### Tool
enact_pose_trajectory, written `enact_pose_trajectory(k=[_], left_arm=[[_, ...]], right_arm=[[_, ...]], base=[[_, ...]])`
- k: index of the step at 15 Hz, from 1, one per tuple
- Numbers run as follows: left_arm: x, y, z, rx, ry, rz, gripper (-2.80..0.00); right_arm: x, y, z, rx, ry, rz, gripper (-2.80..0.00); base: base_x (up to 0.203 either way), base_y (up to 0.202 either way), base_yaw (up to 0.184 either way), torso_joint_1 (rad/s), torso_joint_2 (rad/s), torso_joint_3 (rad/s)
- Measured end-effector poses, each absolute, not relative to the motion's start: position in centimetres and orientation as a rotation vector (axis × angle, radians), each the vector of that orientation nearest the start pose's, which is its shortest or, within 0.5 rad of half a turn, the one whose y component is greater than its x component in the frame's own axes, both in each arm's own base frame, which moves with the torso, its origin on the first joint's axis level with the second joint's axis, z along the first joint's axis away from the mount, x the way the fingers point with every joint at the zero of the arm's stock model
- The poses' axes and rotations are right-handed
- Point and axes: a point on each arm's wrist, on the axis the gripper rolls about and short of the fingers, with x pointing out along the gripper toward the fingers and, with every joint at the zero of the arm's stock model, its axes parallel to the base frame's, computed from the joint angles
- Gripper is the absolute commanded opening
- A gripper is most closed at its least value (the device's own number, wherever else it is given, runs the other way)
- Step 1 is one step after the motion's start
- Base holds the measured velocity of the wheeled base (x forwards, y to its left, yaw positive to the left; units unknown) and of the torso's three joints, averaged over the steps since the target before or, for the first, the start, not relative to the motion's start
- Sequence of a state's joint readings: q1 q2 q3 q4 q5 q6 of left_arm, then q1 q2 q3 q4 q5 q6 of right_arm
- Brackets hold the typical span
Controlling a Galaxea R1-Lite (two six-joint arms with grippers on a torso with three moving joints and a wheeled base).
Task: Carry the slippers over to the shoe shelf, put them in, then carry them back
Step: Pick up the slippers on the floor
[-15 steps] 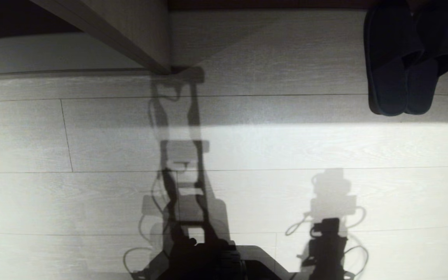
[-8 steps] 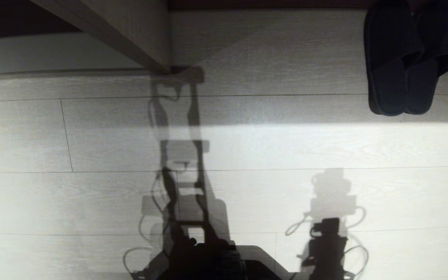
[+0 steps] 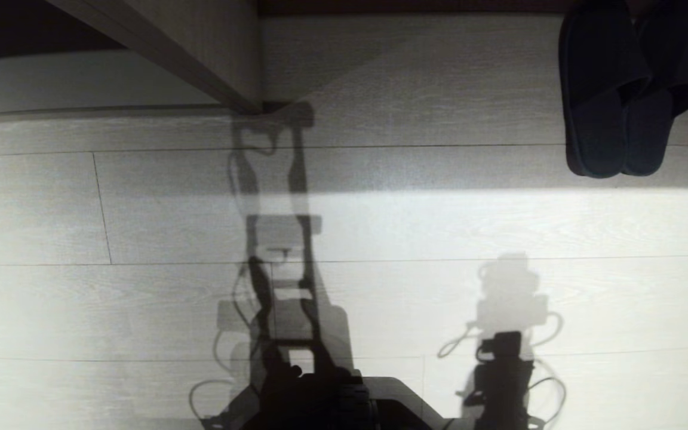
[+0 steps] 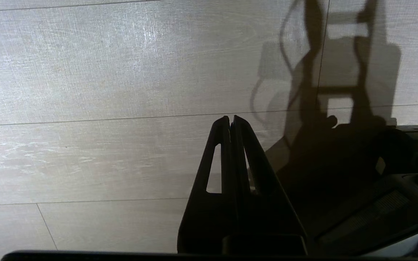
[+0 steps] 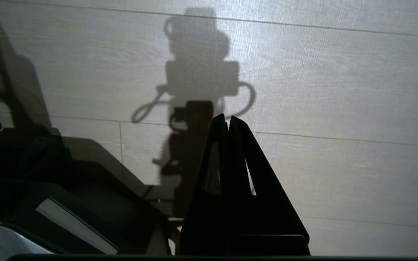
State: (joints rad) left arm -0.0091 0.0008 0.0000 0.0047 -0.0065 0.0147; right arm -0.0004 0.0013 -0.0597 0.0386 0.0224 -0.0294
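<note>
Both hands are pressed closed and empty: the left hand [image 4: 230, 119] and right hand [image 5: 227, 119] are held over bare floor [image 3: 141, 298]. Since a second ago, only the right arm's shadow [image 3: 508, 298] is seen slightly shifted. The slippers [image 3: 627, 89] lie ungrasped at 1 o'clock, so pickup is judged pending.

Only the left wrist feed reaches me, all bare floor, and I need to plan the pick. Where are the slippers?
Observer: The head view has the slippers ahead and to the right, lying side by side with their heels toward us.
Operator: Is the right hand free to go for them?
Observer: Yes. The right hand is shut on nothing, over bare floor.
</note>
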Motion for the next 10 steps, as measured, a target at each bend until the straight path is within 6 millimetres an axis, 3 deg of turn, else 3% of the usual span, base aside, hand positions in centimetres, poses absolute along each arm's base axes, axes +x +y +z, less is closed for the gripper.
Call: enact_pose_trajectory(k=[6, 10], left_arm=[[-2.3, 0.0, 7.5, 0.015, 0.005, -0.016, -2.80], [-2.3, 0.0, 7.5, 0.015, 0.005, -0.015, -2.80]], right_arm=[[-3.8, 0.2, 14.3, -0.035, -0.077, 0.079, -2.80], [-1.0, 0.0, 17.9, -0.030, -0.028, 0.024, -2.80]], base=[[0.000, 0.000, 0.000, 0.000, 0.00, 0.000], [0.000, 0.000, 0.000, 0.000, 0.00, 0.000]])
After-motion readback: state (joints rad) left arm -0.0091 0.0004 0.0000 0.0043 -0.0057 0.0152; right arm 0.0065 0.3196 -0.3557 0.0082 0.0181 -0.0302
